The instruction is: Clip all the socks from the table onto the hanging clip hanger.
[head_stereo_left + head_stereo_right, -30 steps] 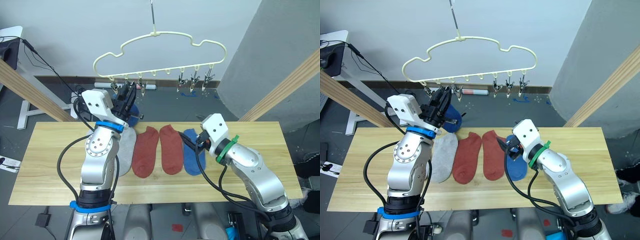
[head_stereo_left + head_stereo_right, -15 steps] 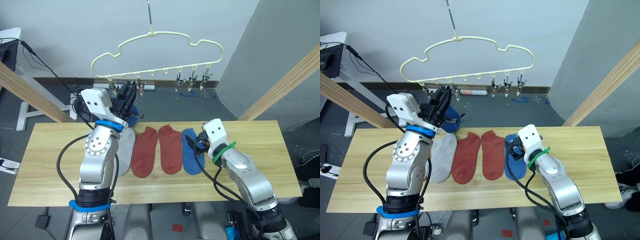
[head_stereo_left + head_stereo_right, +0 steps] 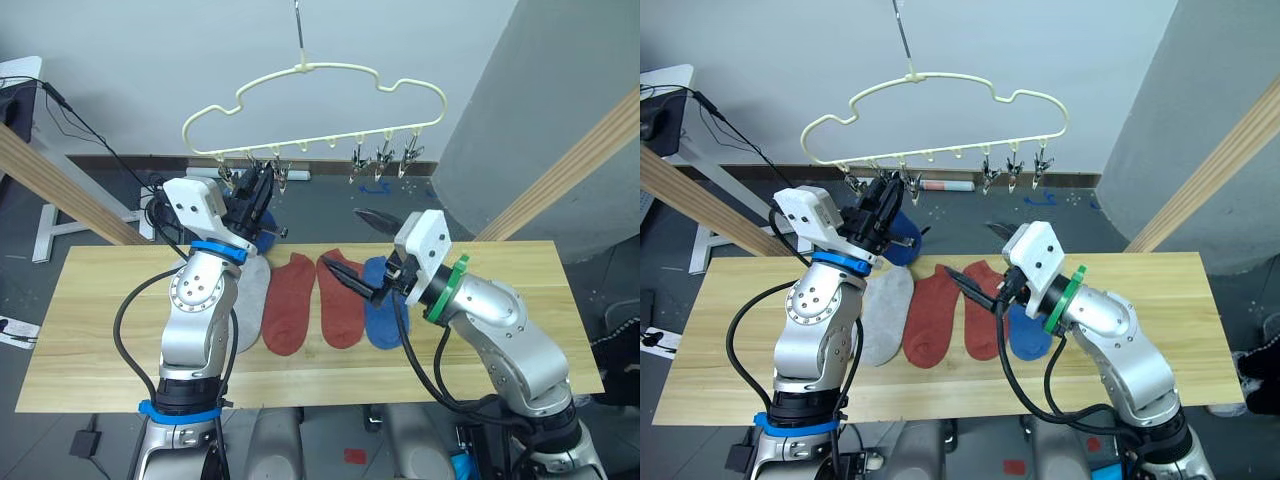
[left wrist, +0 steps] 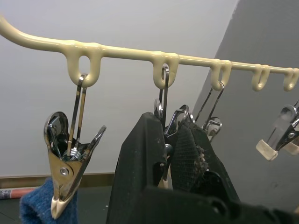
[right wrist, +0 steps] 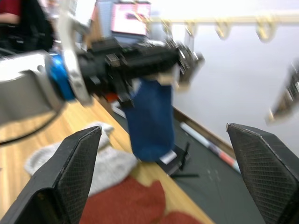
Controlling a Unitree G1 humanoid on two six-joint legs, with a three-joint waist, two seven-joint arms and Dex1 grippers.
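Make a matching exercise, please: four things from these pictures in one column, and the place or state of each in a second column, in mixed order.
Things:
1. left claw
2. right claw
3. hanging blue sock
4. two rust red socks

Places or states:
a. flat on the table, side by side
b. open, raised above the table
c. hanging from the clip hanger
d. closed on a metal clip

Pairs: 1-d, 2-b, 3-c, 4-a

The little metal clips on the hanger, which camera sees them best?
The left wrist view. The clips hang big and close under the clip hanger, and the left gripper is shut on one. In the eye views they are tiny shapes in a row. In the right wrist view they are blurred.
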